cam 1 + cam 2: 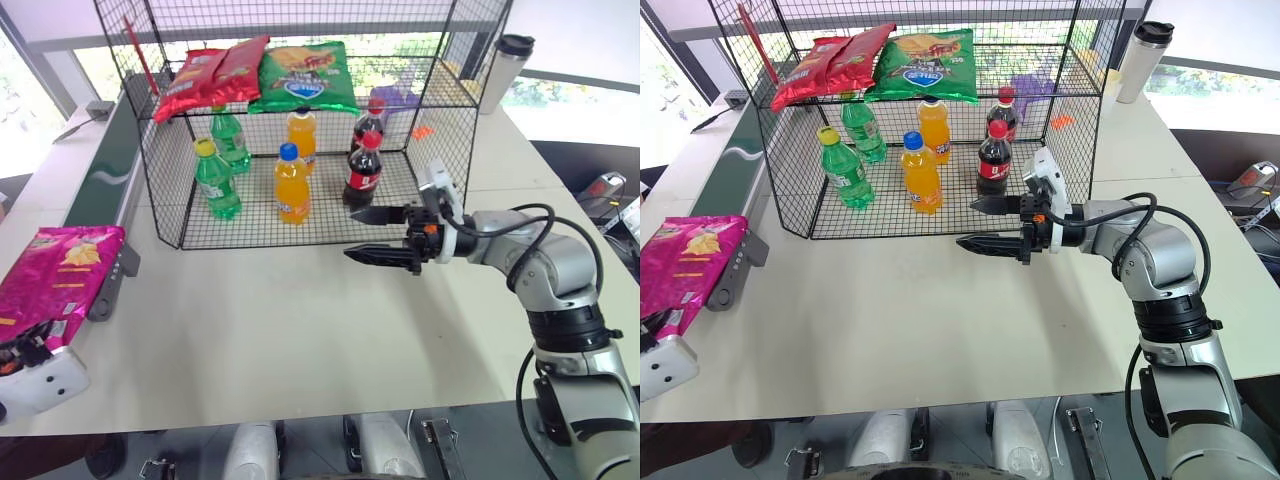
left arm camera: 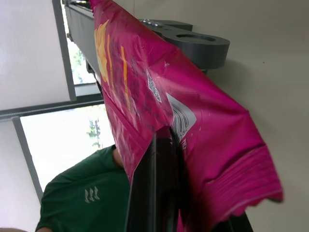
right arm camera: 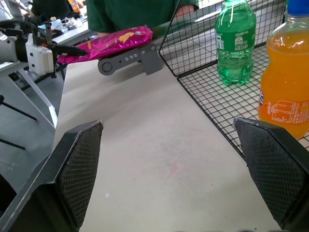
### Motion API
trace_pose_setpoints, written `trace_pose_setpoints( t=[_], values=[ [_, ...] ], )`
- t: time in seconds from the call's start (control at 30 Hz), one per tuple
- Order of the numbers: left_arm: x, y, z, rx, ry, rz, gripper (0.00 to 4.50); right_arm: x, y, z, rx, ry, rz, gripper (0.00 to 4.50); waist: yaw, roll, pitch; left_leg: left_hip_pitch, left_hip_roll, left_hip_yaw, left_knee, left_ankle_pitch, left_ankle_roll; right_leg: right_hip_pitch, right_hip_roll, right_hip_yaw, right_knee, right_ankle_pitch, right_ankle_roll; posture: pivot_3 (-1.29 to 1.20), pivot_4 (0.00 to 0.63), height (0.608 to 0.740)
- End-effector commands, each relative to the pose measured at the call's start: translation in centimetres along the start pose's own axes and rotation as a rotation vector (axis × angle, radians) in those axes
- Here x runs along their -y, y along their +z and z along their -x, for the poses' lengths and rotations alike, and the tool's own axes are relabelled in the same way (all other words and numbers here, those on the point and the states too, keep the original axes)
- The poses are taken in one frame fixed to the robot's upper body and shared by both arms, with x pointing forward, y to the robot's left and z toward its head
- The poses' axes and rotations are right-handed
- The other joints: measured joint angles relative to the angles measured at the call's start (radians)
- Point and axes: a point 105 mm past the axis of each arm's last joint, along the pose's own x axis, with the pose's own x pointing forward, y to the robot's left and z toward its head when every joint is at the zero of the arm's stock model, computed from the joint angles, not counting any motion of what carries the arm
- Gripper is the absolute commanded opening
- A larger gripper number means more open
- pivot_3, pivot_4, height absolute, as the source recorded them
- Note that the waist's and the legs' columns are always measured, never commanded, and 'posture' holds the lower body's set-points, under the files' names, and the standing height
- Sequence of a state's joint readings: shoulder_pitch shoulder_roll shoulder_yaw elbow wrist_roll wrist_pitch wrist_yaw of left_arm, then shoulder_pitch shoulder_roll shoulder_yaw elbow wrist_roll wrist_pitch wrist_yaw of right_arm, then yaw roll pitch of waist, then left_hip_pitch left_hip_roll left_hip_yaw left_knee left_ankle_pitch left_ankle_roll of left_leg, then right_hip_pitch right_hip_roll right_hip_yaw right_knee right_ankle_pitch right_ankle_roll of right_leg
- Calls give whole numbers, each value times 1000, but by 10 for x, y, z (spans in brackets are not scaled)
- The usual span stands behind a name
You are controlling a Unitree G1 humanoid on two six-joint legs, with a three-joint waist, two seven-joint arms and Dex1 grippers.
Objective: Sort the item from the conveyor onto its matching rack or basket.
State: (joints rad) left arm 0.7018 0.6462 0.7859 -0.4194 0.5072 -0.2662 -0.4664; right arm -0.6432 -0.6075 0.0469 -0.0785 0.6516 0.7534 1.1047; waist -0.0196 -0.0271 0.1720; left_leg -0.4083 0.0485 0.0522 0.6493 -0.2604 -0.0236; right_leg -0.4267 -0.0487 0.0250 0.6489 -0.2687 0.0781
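Note:
The magenta-pink crisp bag (image 1: 55, 275) lies over the near end of the conveyor (image 1: 108, 165) at the table's left edge. My left gripper (image 1: 30, 345) is shut on the bag's near edge; in the left wrist view its black fingers (image 2: 159, 183) pinch the pink foil (image 2: 207, 135). The black wire rack (image 1: 160, 170) stands at the back of the table. In front of the rack's lower tier my right gripper (image 1: 352, 233) hangs above the table, pointing left. It is open, with nothing between its fingers.
The rack's top tier holds red crisp bags (image 1: 210, 75) and a green one (image 1: 305, 75). Green, orange (image 1: 291, 185) and cola (image 1: 362, 170) bottles stand on the lower tier. A silver mug (image 1: 507, 70) stands at the back right. A person in a green shirt (image 2: 87, 193) is beyond the conveyor.

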Motion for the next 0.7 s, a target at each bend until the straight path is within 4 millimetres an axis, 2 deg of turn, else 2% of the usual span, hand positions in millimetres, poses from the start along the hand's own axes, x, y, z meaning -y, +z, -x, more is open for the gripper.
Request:
trace_pose_setpoints(
  t=[0.03, 0.07, 0.17, 0.3, 0.33, 0.43, 0.57, 0.6, 0.7],
  values=[
    [-27, -4, 13, -26, 94, -36, 27, -2, 12, 3, 32, -2, 55, 4500, 0, 0, 0, 0, 0, 0, 0, 0, 0, 0, 0, 0, 0, 0, 0, 0, 150, 740],
    [-31, -5, 16, -28, 104, -35, 27, -2, 12, 3, 32, -2, 54, 4500, 0, 0, 0, 0, 0, 0, 0, 0, 0, 0, 0, 0, 0, 0, 0, 0, 150, 740],
    [-67, -14, 36, -65, 171, 94, 27, 2, 12, 6, 30, -10, 54, 4500, 0, -1, 0, 0, 0, 0, 0, 0, 0, 0, 0, 0, 0, 0, 0, 0, 150, 740],
    [-101, -16, 61, -38, 110, 418, 27, 6, 17, 8, 43, -10, 54, 4500, 1, -1, 0, 0, 0, 0, 1, 0, 0, 0, 1, -1, 0, 0, 0, 0, 150, 740],
    [-110, -15, 66, -29, 88, 448, 27, 8, 18, 7, 47, -9, 55, 4500, 0, 0, 0, 0, 0, 0, 1, 0, 0, 0, 1, -1, 1, 0, 0, 0, 150, 740],
    [-163, -12, 81, 51, 84, 593, 27, 11, 28, 5, 78, 8, 68, 4500, 3, -1, 0, 0, 0, 0, 3, 0, 0, 0, 2, -2, 2, 0, 0, 0, 150, 740],
    [-215, 12, 89, 331, 56, 850, 27, 10, 44, 4, 134, 32, 78, 4500, 1, 1, 1, 1, 0, 0, 4, 0, 0, 1, 4, -4, 3, 0, -1, 0, 150, 740],
    [-223, 17, 91, 384, 42, 899, 27, 9, 47, 5, 141, 36, 81, 4500, 0, 1, 1, 1, -1, 1, 4, 0, 0, 1, 4, -4, 3, 0, 0, 0, 150, 740],
    [-237, 53, 97, 660, -127, 984, 27, 2, 60, 10, 183, 62, 90, 4500, -4, 0, 1, 0, -2, 1, 1, 0, 0, 0, 4, -4, 3, 2, 4, 0, 150, 740]
  ],
)
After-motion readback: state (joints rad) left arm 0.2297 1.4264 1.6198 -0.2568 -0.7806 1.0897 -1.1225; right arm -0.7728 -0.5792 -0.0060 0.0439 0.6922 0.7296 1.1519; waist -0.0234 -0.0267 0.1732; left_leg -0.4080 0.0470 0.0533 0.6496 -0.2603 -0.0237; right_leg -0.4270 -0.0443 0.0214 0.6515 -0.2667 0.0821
